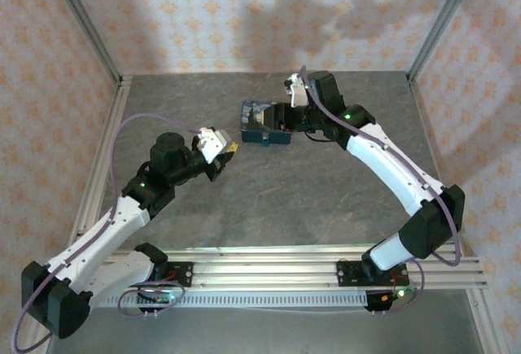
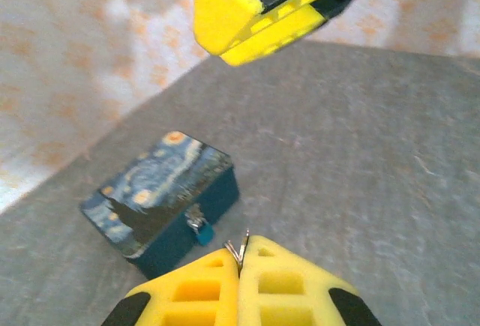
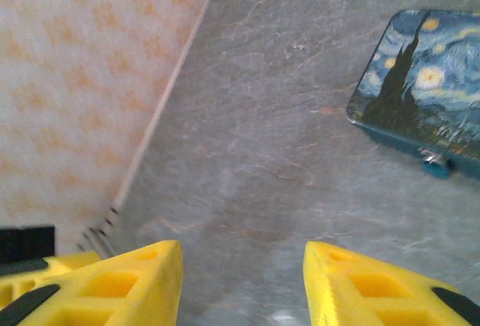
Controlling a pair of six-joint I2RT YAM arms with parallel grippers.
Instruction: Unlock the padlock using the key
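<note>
The key [image 2: 244, 243], a thin silver sliver with a wire ring, pokes out between the fingertips of my left gripper [image 2: 241, 257], which is shut on it. That gripper [image 1: 229, 151] hangs above the table, left of and nearer than the blue starry-night box [image 1: 262, 122]. A tiny padlock [image 2: 200, 226] with a teal body hangs from the clasp on the box's front wall, a short way beyond the key tip. My right gripper [image 3: 243, 260] is open and holds nothing. It hovers at the box's right end [image 1: 283, 116]. The padlock [image 3: 435, 165] also shows below the box lid [image 3: 424, 82].
A yellow finger [image 2: 259, 11] of the right gripper hangs high in the left wrist view. Metal frame posts and patterned walls [image 1: 244, 12] enclose the grey stone-look table [image 1: 269, 199]. An aluminium rail [image 1: 269, 268] runs along the near edge.
</note>
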